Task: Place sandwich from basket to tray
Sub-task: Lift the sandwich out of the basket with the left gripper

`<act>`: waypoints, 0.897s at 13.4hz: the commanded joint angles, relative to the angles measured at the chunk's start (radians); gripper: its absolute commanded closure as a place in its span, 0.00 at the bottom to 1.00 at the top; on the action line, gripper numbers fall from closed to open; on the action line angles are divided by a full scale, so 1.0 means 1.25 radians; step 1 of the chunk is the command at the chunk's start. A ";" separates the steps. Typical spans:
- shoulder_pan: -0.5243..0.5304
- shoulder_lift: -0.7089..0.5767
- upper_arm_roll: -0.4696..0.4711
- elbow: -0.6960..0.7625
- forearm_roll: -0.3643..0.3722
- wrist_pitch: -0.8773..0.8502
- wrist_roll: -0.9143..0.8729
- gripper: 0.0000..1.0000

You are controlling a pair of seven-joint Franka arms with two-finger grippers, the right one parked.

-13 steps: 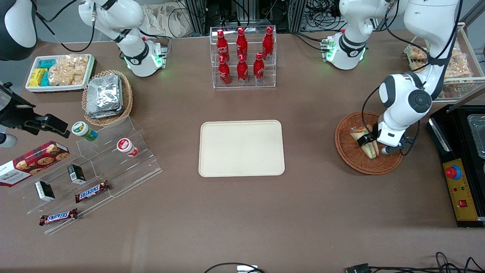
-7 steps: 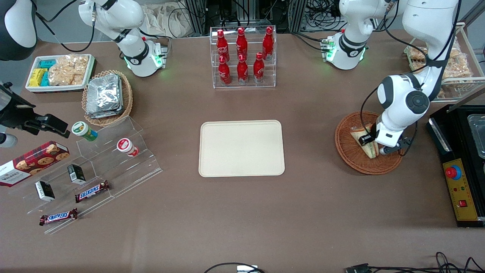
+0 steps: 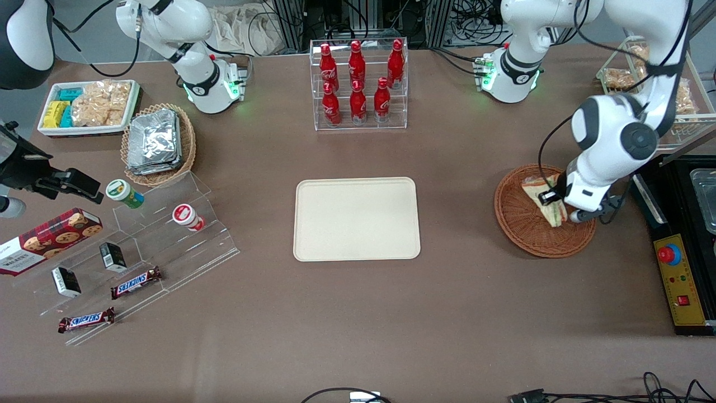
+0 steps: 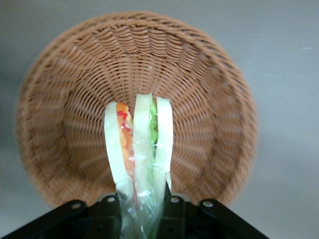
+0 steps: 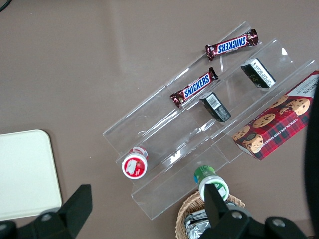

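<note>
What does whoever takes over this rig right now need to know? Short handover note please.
Gripper: the left arm's, shut on the sandwich, above the round wicker basket.
Sandwich: held edge-on between the fingers and raised clear of the basket floor, as the wrist view shows.
Tray: mid-table, toward the parked arm's end from the basket, nothing on it.
Done: grasp and lift out of the basket.
Left: carry the sandwich over to the tray, lower it onto the tray, open the gripper and pull back.
</note>
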 commanded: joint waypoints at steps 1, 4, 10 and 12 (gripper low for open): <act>-0.010 -0.062 -0.001 0.144 -0.003 -0.232 -0.007 1.00; -0.027 -0.035 -0.003 0.378 0.001 -0.486 -0.002 1.00; -0.034 -0.004 -0.156 0.549 -0.001 -0.613 -0.015 1.00; -0.036 0.032 -0.273 0.570 0.006 -0.598 -0.065 1.00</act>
